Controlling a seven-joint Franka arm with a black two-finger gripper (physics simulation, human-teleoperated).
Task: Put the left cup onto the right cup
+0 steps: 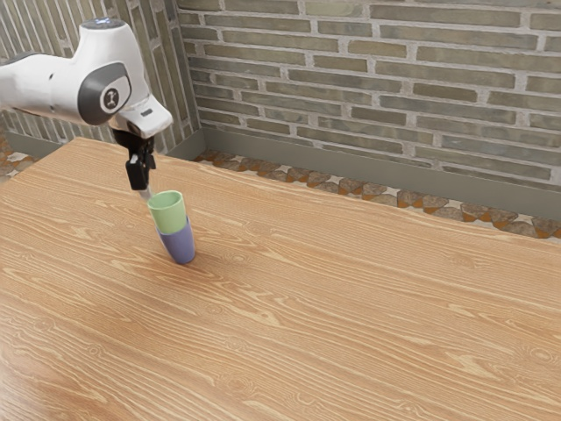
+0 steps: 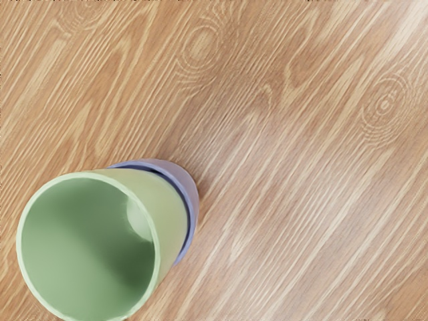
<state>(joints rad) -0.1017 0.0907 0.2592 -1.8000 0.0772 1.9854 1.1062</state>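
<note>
A green cup (image 1: pixel 166 210) sits nested inside a blue-purple cup (image 1: pixel 180 246) on the wooden table (image 1: pixel 351 298). The stack appears to lean slightly toward the exterior view's left. My gripper (image 1: pixel 145 191) hangs just off the green cup's rim, on the exterior view's left side of it, pointing down. The wrist view looks down into the green cup (image 2: pixel 87 247). Behind its rim shows a sliver of the blue-purple cup (image 2: pixel 188 200). The stack lies off to one side of my hand rather than straight under it.
A brick wall (image 1: pixel 368 79) with a stone strip along its foot runs behind the table's far edge. Bare wood stretches to the exterior view's right and toward the front of the stack.
</note>
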